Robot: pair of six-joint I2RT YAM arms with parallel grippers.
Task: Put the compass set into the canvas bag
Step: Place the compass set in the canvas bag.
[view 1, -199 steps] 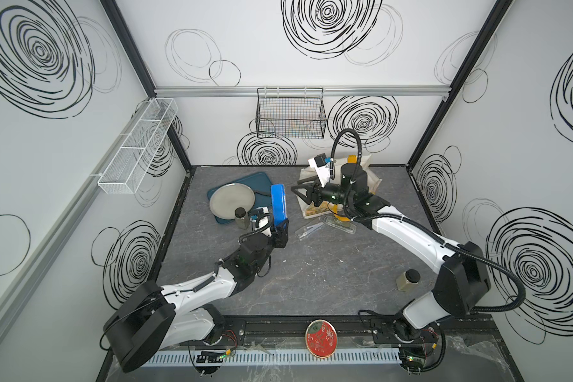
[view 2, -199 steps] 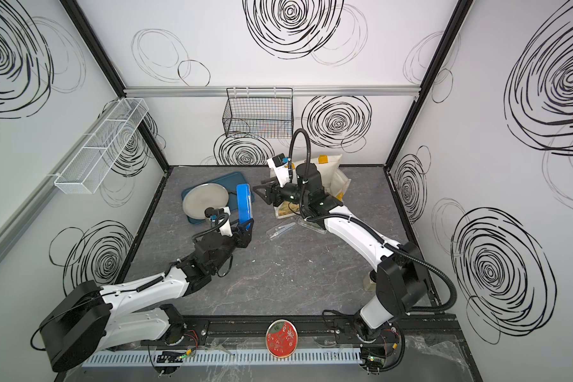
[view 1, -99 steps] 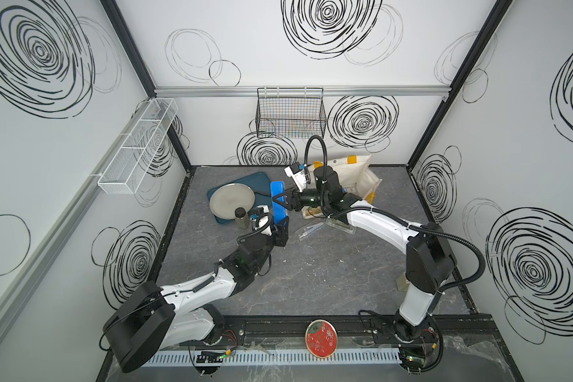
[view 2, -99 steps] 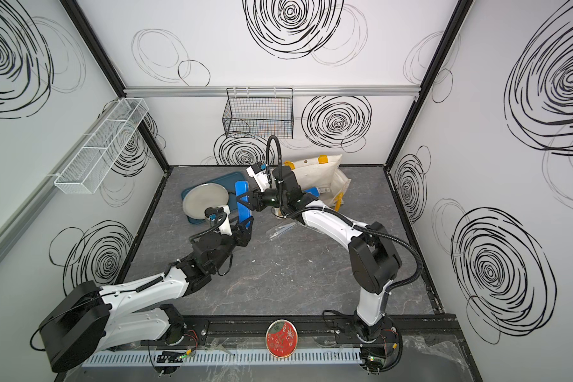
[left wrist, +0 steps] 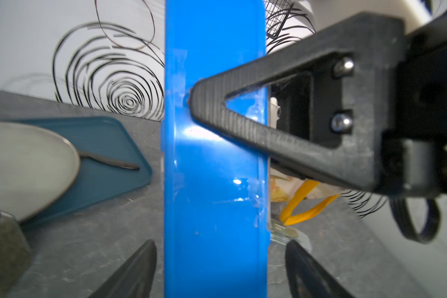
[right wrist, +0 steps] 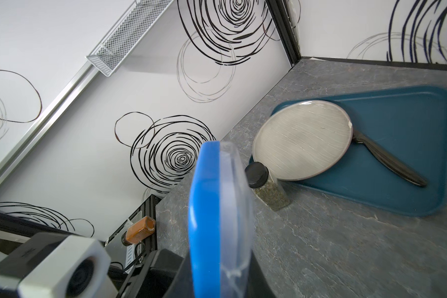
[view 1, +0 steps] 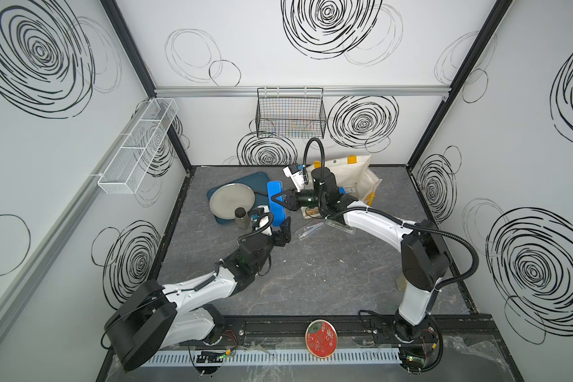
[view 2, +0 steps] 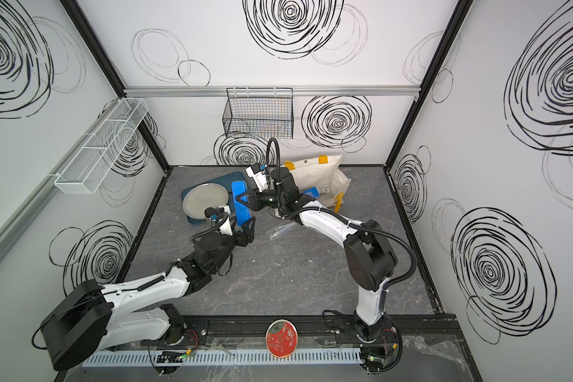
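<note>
The compass set point(view 1: 276, 193) point(view 2: 239, 211) is a flat blue case with a clear lid, held upright in the air left of the canvas bag point(view 1: 348, 175) point(view 2: 315, 172). My right gripper point(view 1: 275, 200) point(view 2: 243, 200) point(right wrist: 220, 278) is shut on the case, one finger on the blue back, the other on the clear lid. My left gripper point(view 1: 283, 231) point(view 2: 247, 230) point(left wrist: 220, 258) sits just in front of the case, open, its fingers apart on either side of the blue case point(left wrist: 214, 180). The cream bag with yellow handles lies against the back wall behind the right arm.
A teal tray point(view 1: 235, 180) with a grey plate point(view 1: 232, 200) and a black utensil lies behind the case. A spice jar point(view 1: 242, 217) stands close to the left gripper. Clear plastic pieces point(view 1: 310, 230) lie mid-table. A wire basket point(view 1: 290, 112) hangs on the back wall.
My right gripper swung left from the bag to the blue case and shut on it. My left gripper, which was holding the case, has opened.
</note>
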